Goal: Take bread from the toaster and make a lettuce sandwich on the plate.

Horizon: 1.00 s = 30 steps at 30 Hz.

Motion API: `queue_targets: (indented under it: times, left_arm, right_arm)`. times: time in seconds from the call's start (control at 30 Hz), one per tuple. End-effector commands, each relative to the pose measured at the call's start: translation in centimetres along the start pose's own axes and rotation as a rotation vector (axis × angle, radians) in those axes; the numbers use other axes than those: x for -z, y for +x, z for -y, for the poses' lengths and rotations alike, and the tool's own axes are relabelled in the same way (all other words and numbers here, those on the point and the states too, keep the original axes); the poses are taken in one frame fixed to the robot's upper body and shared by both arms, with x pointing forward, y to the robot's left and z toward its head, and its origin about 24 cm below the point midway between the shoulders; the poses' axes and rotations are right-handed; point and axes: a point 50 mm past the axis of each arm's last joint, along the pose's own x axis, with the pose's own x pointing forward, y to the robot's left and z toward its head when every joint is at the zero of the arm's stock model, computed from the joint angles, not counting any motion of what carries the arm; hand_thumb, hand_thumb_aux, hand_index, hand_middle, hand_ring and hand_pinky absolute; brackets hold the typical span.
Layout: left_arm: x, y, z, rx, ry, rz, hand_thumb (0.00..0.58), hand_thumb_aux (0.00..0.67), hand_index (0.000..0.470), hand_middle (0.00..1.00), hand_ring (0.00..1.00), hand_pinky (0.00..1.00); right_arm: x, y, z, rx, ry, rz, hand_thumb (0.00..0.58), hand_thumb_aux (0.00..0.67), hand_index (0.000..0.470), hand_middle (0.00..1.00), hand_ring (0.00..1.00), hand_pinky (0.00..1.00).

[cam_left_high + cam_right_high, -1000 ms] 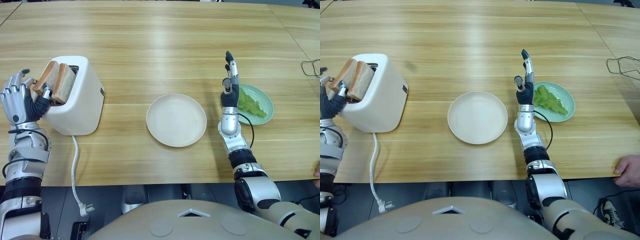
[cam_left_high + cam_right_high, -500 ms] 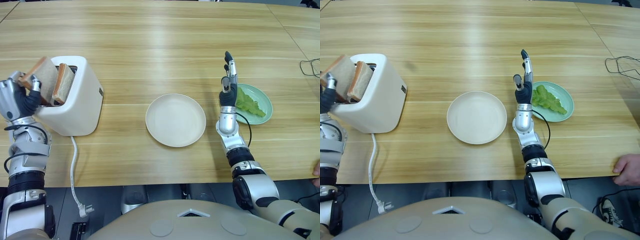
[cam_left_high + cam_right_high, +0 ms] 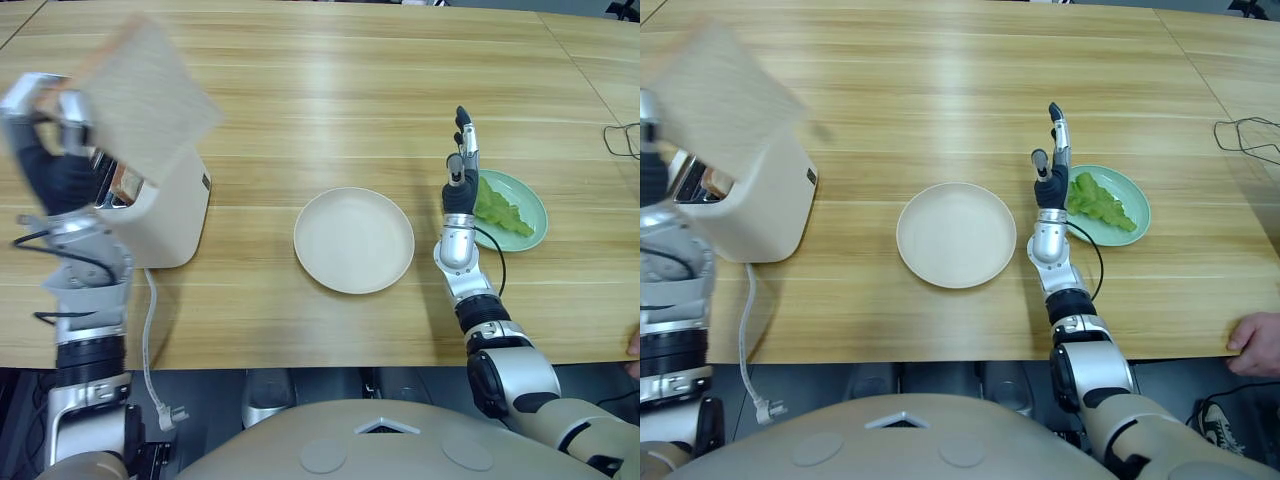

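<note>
My left hand (image 3: 50,130) is raised high above the white toaster (image 3: 170,215) and shut on a slice of bread (image 3: 145,95), held up close to the camera. A second slice (image 3: 125,183) still sits in the toaster slot. The cream plate (image 3: 354,240) lies bare at the table's middle. My right hand (image 3: 462,160) stands upright with straight fingers, open, between the plate and the green saucer (image 3: 530,205) that holds the lettuce leaf (image 3: 497,208).
The toaster's white cord (image 3: 150,340) runs off the table's front edge. A black cable (image 3: 622,135) lies at the far right. A person's hand (image 3: 1255,342) rests on the front right edge.
My left hand has lifted one bread slice up out of the toaster and towards the camera. The right hand has stayed in place.
</note>
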Motion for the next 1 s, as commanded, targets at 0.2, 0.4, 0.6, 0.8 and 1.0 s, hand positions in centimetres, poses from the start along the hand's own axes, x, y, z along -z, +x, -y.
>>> queue_targets:
  times: [0.2, 0.4, 0.6, 0.8, 1.0]
  left_arm:
    - [0.3, -3.4, 10.5, 0.458, -0.361, -0.133, 0.580, 0.670, 0.460, 1.00, 1.00, 1.00]
    - [1.8, -5.9, 16.0, 0.621, -0.433, -0.312, 0.580, 0.670, 0.460, 1.00, 1.00, 1.00]
    - [3.2, -7.9, 18.6, 0.699, -0.398, -0.427, 0.580, 0.670, 0.460, 1.00, 1.00, 1.00]
    - [4.0, -10.5, 20.3, 0.855, -0.249, -0.482, 0.580, 0.670, 0.460, 1.00, 1.00, 1.00]
    - [4.2, -11.6, 20.2, 0.920, -0.096, -0.403, 0.366, 0.263, 0.180, 0.00, 0.00, 0.00]
  right_arm:
    - [0.8, 0.8, 4.3, 0.106, -0.114, -0.003, 0.000, 0.000, 0.000, 0.00, 0.00, 0.00]
    - [1.3, 1.5, 7.8, 0.185, -0.226, -0.014, 0.000, 0.000, 0.000, 0.00, 0.00, 0.00]
    - [1.9, 1.7, 9.6, 0.211, -0.325, -0.050, 0.000, 0.000, 0.000, 0.00, 0.00, 0.00]
    - [3.8, 1.2, 10.2, 0.167, -0.488, -0.166, 0.000, 0.000, 0.000, 0.00, 0.00, 0.00]
    - [6.4, 0.3, 11.0, 0.061, -0.776, -0.364, 0.000, 0.000, 0.000, 0.00, 0.00, 0.00]
